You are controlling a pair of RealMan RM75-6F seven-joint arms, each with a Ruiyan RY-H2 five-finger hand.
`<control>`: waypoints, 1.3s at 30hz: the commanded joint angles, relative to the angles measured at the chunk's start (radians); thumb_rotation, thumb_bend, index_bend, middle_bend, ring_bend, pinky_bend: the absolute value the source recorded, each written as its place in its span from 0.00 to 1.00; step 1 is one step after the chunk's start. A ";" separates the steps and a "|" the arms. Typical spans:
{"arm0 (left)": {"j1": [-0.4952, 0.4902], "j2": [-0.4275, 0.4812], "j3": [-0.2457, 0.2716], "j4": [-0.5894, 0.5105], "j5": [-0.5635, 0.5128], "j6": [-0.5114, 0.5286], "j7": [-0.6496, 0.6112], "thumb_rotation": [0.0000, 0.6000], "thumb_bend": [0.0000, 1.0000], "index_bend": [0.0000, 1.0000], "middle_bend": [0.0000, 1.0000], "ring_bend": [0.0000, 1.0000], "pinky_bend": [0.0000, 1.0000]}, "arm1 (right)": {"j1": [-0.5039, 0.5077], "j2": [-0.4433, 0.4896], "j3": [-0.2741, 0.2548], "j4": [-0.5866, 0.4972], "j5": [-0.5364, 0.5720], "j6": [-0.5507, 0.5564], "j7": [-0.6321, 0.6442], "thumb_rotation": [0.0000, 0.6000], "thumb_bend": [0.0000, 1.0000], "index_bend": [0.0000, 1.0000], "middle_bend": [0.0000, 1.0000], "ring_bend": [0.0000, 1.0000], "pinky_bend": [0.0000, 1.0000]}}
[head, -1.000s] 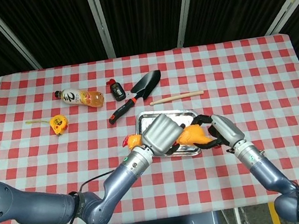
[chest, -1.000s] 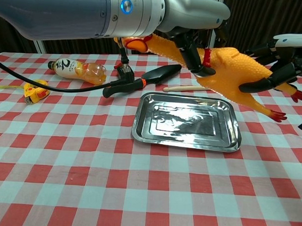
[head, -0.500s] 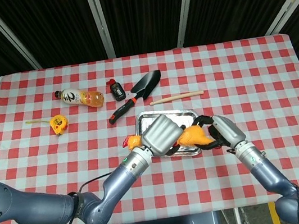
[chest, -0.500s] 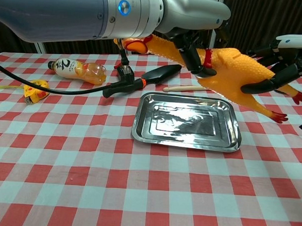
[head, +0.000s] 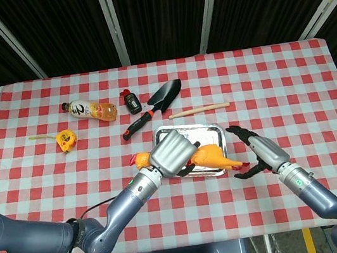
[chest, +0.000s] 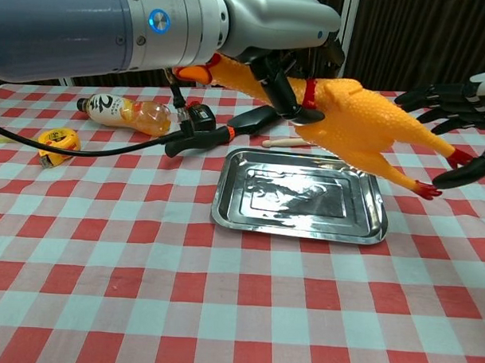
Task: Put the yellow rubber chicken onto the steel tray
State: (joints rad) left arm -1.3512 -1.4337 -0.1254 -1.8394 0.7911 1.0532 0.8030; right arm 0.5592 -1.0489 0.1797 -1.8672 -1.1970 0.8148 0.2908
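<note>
My left hand point(head: 171, 153) grips the yellow rubber chicken point(head: 209, 156) by its neck and holds it in the air above the steel tray point(head: 213, 130). In the chest view the chicken point(chest: 352, 114) hangs tilted, head up left and red feet down right, clear of the tray point(chest: 298, 195) beneath it. My left hand point(chest: 264, 23) wraps the neck near the red collar. My right hand point(head: 260, 154) is off to the right of the chicken's feet with fingers spread and nothing in it. The chest view shows the right hand point(chest: 468, 98) at the right edge, apart from the chicken.
Behind the tray lie a black trowel with a red-banded handle point(head: 152, 106), a wooden stick point(head: 198, 110) and a small black object point(head: 130, 102). A drink bottle point(head: 92, 109) and a yellow tape measure point(head: 66, 140) lie at the far left on the checked cloth.
My right hand has let go of the chicken's body and drawn back to the right, fingers spread. The left hand has shifted slightly left with the chicken.
</note>
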 commanded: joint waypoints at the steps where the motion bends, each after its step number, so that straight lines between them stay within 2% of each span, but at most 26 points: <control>1: 0.036 0.010 0.010 0.001 0.053 0.008 -0.045 1.00 0.62 0.60 0.69 0.63 0.64 | -0.022 0.024 -0.016 0.006 -0.025 0.017 0.013 1.00 0.07 0.00 0.00 0.00 0.06; 6: 0.094 0.020 0.026 0.015 0.146 0.018 -0.127 1.00 0.60 0.60 0.69 0.63 0.64 | -0.070 0.063 -0.032 0.022 -0.055 0.068 0.043 1.00 0.07 0.00 0.00 0.00 0.06; 13: 0.189 0.009 0.066 0.090 0.284 0.020 -0.285 1.00 0.57 0.60 0.69 0.63 0.64 | -0.149 0.109 -0.015 0.074 -0.019 0.170 0.129 1.00 0.07 0.00 0.00 0.00 0.06; 17: 0.236 -0.046 0.080 0.198 0.345 0.013 -0.388 1.00 0.54 0.59 0.68 0.62 0.63 | -0.189 0.122 0.003 0.096 0.009 0.213 0.203 1.00 0.07 0.00 0.00 0.00 0.06; 22: 0.264 -0.166 0.061 0.384 0.368 -0.023 -0.500 1.00 0.52 0.58 0.66 0.61 0.63 | -0.220 0.111 0.014 0.125 -0.004 0.245 0.272 1.00 0.07 0.00 0.00 0.00 0.06; 27: 0.268 -0.263 0.037 0.537 0.360 -0.071 -0.532 1.00 0.48 0.57 0.64 0.58 0.61 | -0.233 0.097 0.018 0.138 -0.024 0.260 0.304 1.00 0.07 0.00 0.00 0.00 0.06; 31: 0.275 -0.345 0.019 0.646 0.361 -0.103 -0.580 1.00 0.43 0.55 0.59 0.50 0.52 | -0.240 0.087 0.022 0.141 -0.036 0.274 0.313 1.00 0.07 0.00 0.00 0.00 0.06; 36: 0.266 -0.420 0.003 0.729 0.372 -0.142 -0.583 1.00 0.36 0.52 0.52 0.44 0.39 | -0.242 0.078 0.030 0.147 -0.032 0.273 0.320 1.00 0.07 0.00 0.00 0.00 0.06; 38: 0.264 -0.438 -0.002 0.747 0.373 -0.150 -0.570 1.00 0.29 0.43 0.43 0.35 0.29 | -0.242 0.075 0.031 0.148 -0.033 0.273 0.321 1.00 0.07 0.00 0.00 0.00 0.06; 39: 0.263 -0.447 -0.004 0.755 0.368 -0.157 -0.549 1.00 0.24 0.34 0.35 0.28 0.23 | -0.242 0.074 0.032 0.149 -0.035 0.272 0.321 1.00 0.07 0.00 0.00 0.00 0.06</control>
State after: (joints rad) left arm -1.0859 -1.8680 -0.1224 -1.0964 1.1602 0.9084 0.2328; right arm 0.3175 -0.9748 0.2113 -1.7189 -1.2315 1.0872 0.6119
